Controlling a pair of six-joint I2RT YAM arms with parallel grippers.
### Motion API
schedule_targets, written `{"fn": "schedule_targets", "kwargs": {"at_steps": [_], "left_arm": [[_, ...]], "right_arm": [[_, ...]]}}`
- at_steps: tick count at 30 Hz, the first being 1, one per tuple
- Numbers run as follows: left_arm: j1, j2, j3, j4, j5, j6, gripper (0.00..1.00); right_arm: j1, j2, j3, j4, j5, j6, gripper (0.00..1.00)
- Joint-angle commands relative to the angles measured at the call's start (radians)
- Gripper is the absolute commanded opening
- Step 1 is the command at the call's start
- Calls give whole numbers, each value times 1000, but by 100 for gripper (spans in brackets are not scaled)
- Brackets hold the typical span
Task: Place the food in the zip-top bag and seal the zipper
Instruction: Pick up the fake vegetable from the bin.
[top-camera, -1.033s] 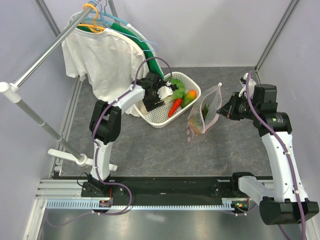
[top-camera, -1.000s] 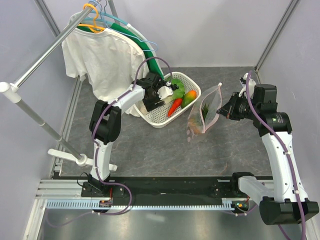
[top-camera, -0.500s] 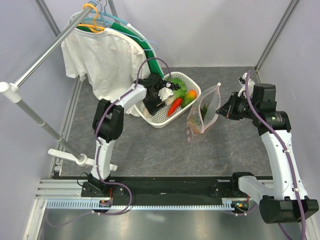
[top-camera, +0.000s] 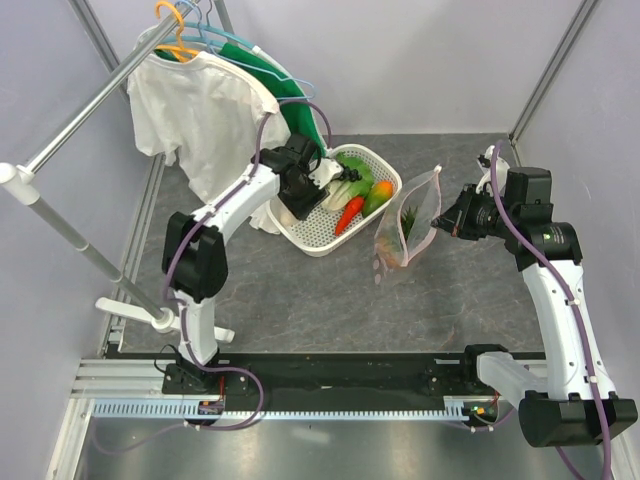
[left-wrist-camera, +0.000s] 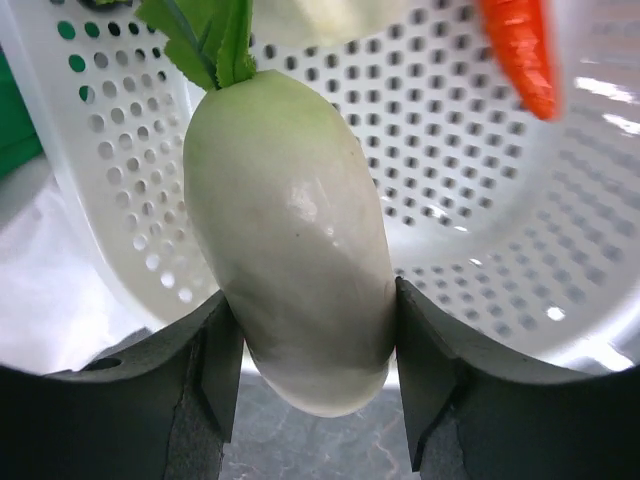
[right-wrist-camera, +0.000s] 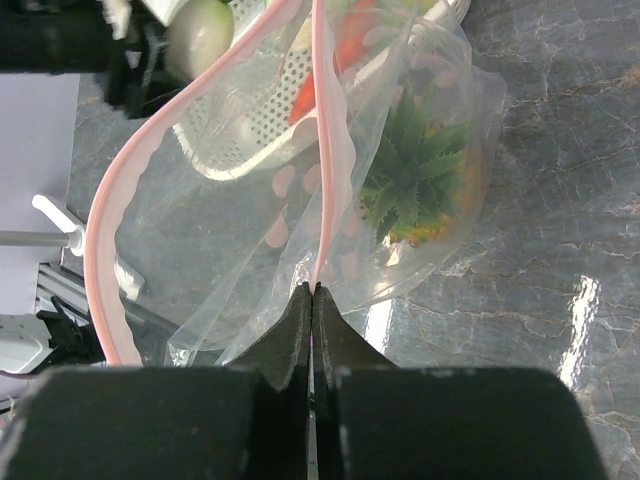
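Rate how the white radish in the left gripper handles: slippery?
White radish looks glossy and smooth, so probably slippery. Left gripper pinches its rounded belly, so it may squirt out. Likely rolls if set down.

From where I stand: one basket, one spotted bag, one white radish, one carrot, one white shirt.

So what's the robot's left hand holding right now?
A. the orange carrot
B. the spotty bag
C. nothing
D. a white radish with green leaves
D: in the left wrist view the left gripper is clamped on both sides of a white radish with green leaves, over the basket.
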Motion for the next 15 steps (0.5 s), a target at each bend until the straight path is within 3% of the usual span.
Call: {"fn": "schedule_targets", "kwargs": {"at_steps": [1,5,15], "left_arm": [[-42,-179,-45,-3,124,11,27],[-71,-240,-46,0,202,13,26],[-111,-383,64,70,614,-73,32]], "right_arm": [[-4,-4,-10,43,-18,9,0],[-4,-2,-8,54,-20,10,0],[-2,16,-16,86,-46,32,0]]}}
